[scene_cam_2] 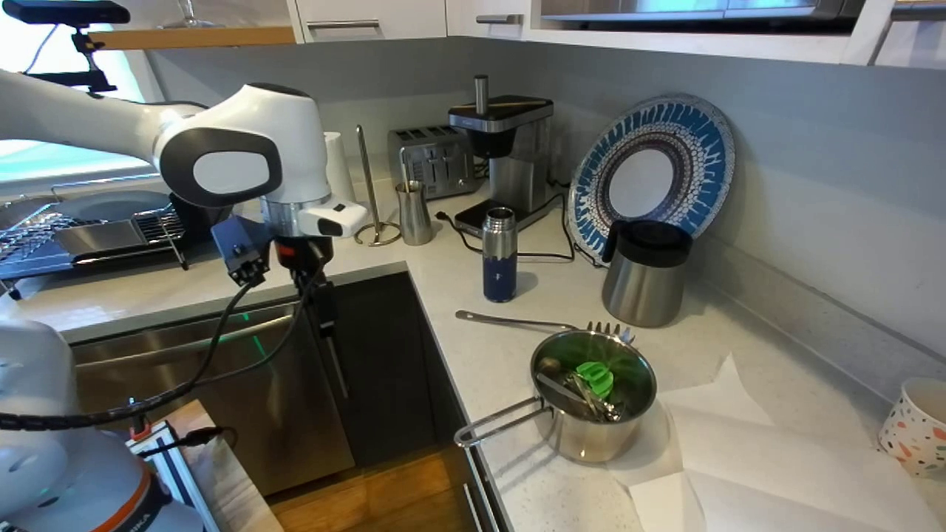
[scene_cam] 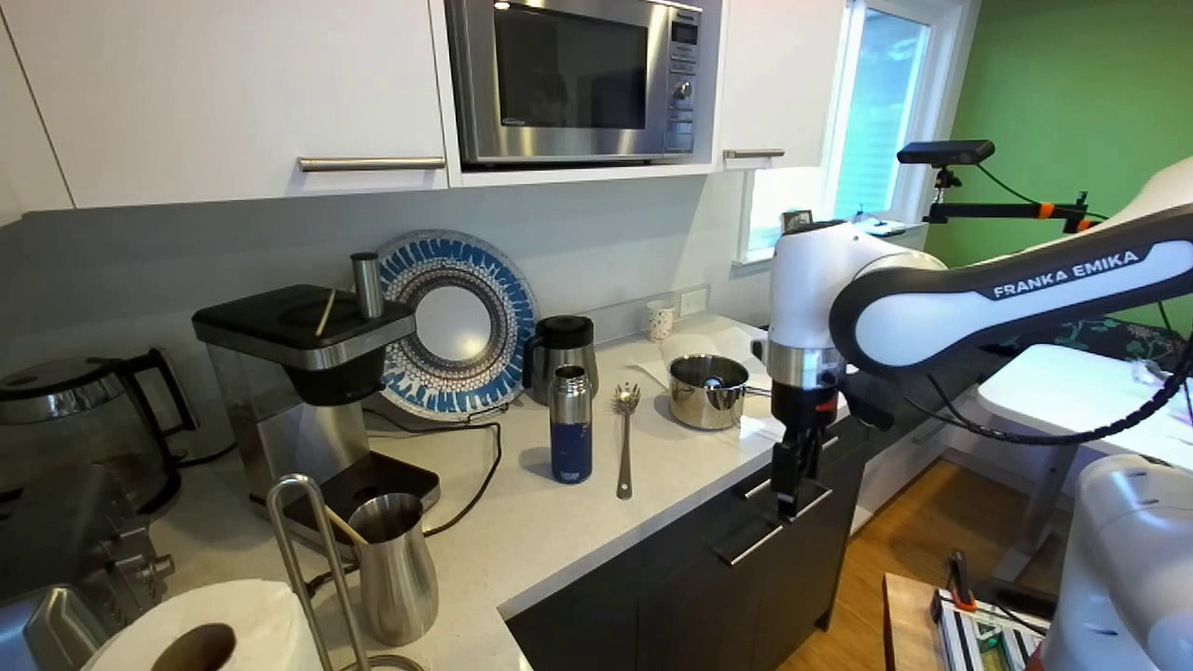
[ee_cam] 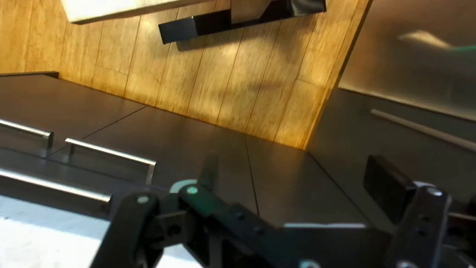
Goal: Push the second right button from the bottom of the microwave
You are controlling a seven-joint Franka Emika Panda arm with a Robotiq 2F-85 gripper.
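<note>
Tabletop (scene_cam: 513, 531), pale, L-shaped, above dark cabinets (ee_cam: 208, 141); wooden floor (ee_cam: 223, 78); green wall (scene_cam: 1072, 84) beside window (scene_cam: 881, 121). Dish rack (scene_cam_2: 103, 238): I see it in an exterior view only. Microwave (scene_cam: 570, 70), stainless steel: set up among white wall cabinets (scene_cam: 233, 93), its control strip (scene_cam: 685, 70) showing in an exterior view only. Fingers (ee_cam: 386, 182): parted wide in the wrist view, well below the microwave and well apart from it.
</note>
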